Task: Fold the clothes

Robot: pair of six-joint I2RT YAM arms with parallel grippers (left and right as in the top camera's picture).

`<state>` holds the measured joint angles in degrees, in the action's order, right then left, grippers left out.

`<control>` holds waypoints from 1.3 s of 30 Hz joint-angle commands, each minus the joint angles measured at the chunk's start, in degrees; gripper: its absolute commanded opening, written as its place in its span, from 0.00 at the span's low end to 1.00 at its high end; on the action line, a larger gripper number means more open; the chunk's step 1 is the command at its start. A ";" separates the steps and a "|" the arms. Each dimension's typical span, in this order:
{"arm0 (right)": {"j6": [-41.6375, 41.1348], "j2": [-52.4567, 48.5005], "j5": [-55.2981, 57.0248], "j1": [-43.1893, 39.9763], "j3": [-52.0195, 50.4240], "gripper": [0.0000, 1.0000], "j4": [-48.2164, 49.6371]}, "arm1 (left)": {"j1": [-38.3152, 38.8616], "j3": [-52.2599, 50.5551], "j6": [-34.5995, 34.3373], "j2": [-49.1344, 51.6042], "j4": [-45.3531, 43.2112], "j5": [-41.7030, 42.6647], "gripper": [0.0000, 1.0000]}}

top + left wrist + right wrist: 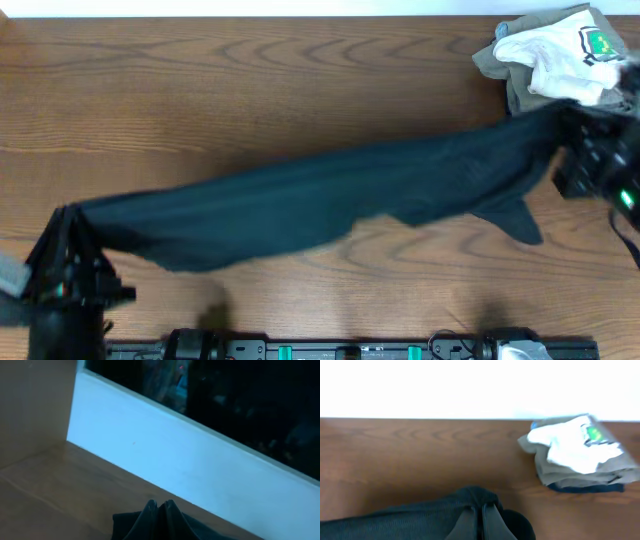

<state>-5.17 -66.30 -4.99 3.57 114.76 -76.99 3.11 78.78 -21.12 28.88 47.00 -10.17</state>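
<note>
1. Shirt [320, 200] stretched in a band, apparently lifted, running left from beside the pile [560, 55].
2. Left gripper [159, 506]: jaws clenched on shirt end far from pile.
3. Right gripper [481, 510]: clamped on end nearest pile.

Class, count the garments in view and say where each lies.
4. A black shirt is held stretched across the middle. Stacked at far right: a white garment on top, a khaki one beneath, a navy one at the bottom. More may be hidden within.
</note>
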 commanded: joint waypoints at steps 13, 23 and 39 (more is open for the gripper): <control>0.33 -5.95 4.50 -1.36 4.70 0.01 -0.33 | -0.20 0.92 1.20 7.69 3.56 -6.08 0.06; 1.66 -23.39 -0.87 -1.27 4.70 0.01 0.74 | -0.20 0.55 1.18 30.12 1.95 -8.28 0.06; 2.60 -53.66 -7.89 1.16 4.70 0.01 25.92 | -0.20 0.55 1.70 66.10 -26.80 -9.05 0.06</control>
<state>-3.25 -116.40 -11.73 3.64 119.09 -53.39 3.11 79.07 -20.67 91.57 23.73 -17.17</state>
